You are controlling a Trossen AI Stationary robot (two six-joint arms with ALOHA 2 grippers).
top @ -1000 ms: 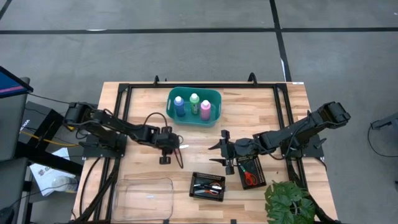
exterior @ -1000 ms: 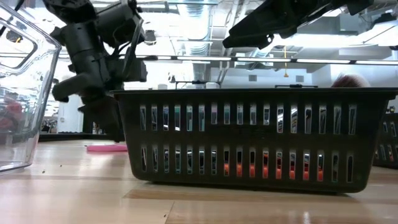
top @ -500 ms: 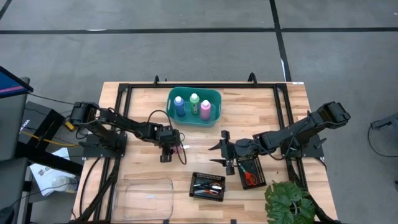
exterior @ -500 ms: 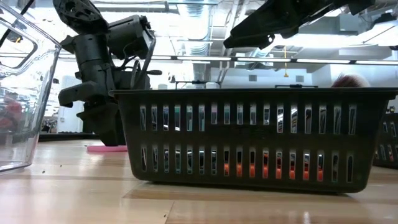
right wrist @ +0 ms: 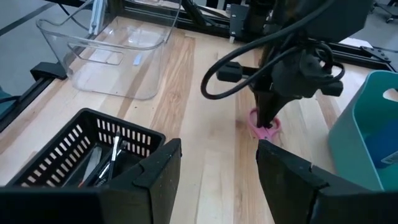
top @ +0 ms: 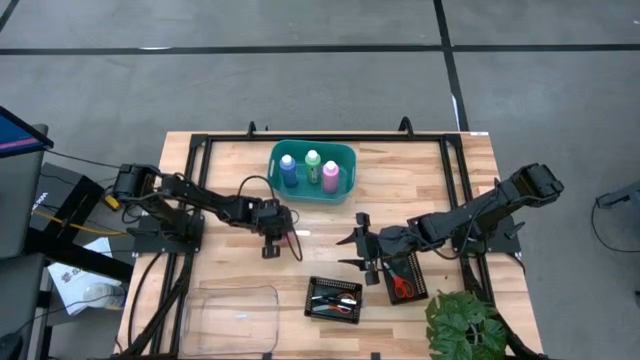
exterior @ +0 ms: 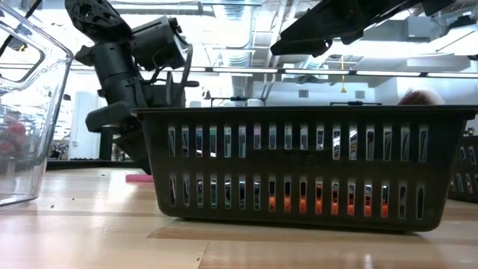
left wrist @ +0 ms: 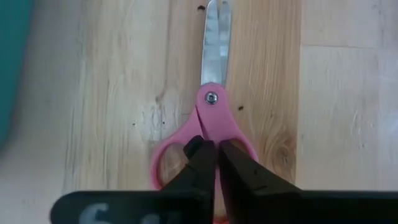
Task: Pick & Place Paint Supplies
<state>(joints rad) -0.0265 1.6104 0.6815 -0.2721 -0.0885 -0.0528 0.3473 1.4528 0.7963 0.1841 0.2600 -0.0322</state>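
left gripper (left wrist: 216, 163): now pinched together on the pink scissors (left wrist: 208, 130), fingertips meeting at the junction of the two handle loops; earlier it hung apart from them, farther toward the table's left.
left arm: reaches farther toward the table's middle than a second ago; its wrist sits lower and nearer the black mesh tray (exterior: 299, 164) in the low view.
pink scissors: lie flat on the wood, blades pointing away from the gripper; in the low view the pink strip shows shorter, partly hidden behind the black mesh tray.
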